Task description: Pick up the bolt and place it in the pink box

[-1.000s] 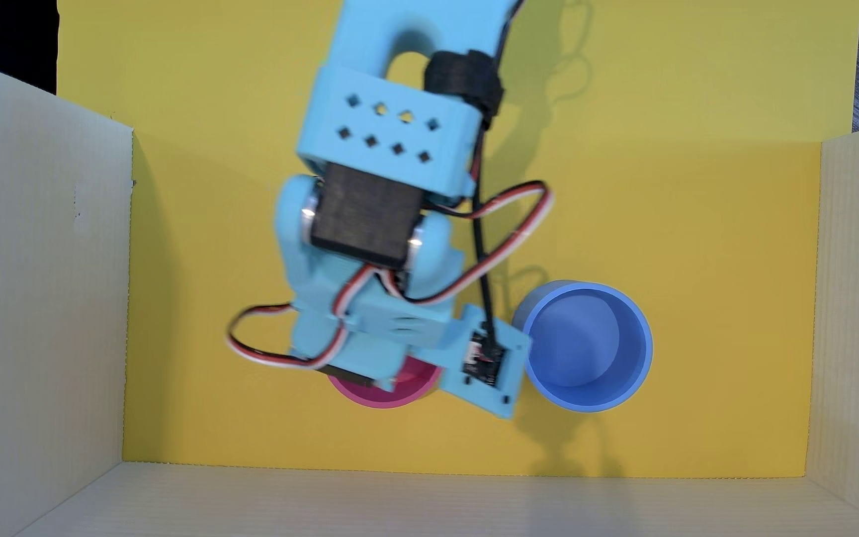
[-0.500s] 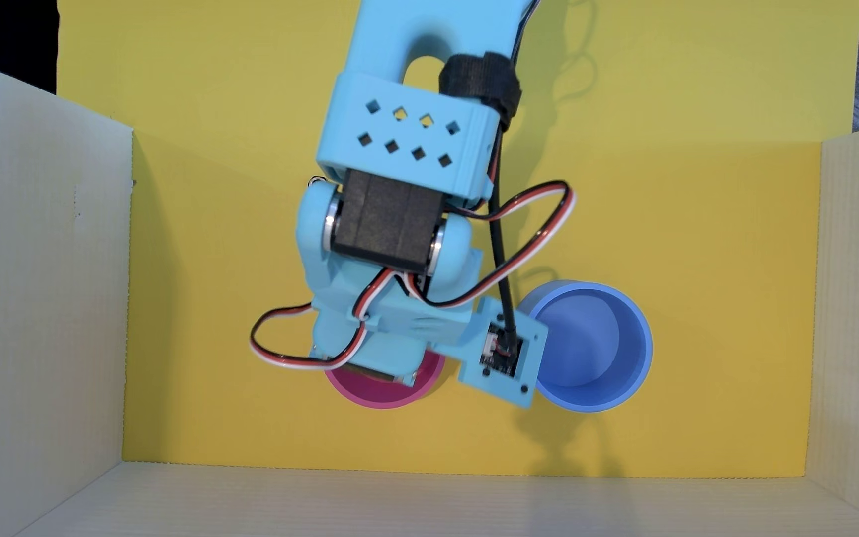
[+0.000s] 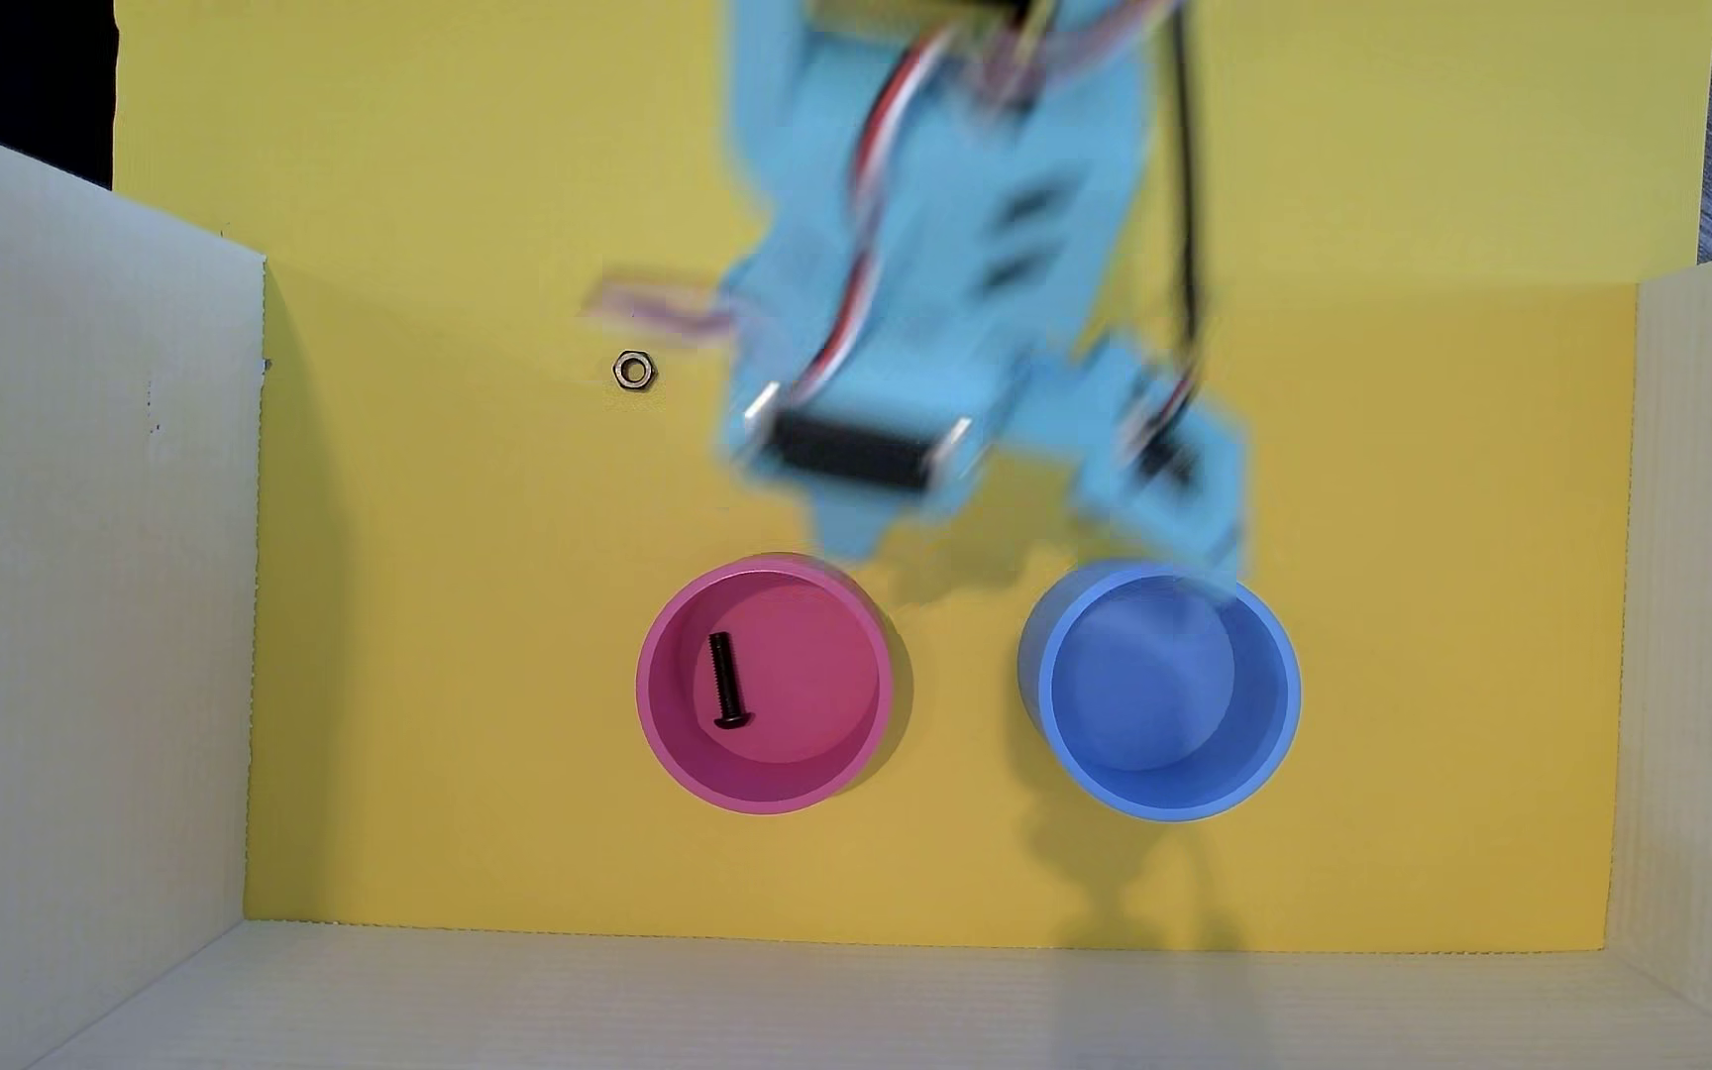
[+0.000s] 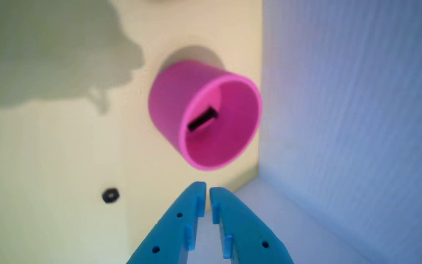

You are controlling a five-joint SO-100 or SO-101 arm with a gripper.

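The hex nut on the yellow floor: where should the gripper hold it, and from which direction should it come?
The hex nut lies flat and alone on the yellow floor, hole facing up. Probably best to descend from straight above and close the fingers on two opposite flat sides, which give parallel faces. The gripper holds nothing and is nearly closed, so it must open first.

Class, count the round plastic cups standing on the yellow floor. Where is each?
2. In the overhead view, the pink box stands left, holding the bolt; the blue cup stands right, empty. None appears hidden.
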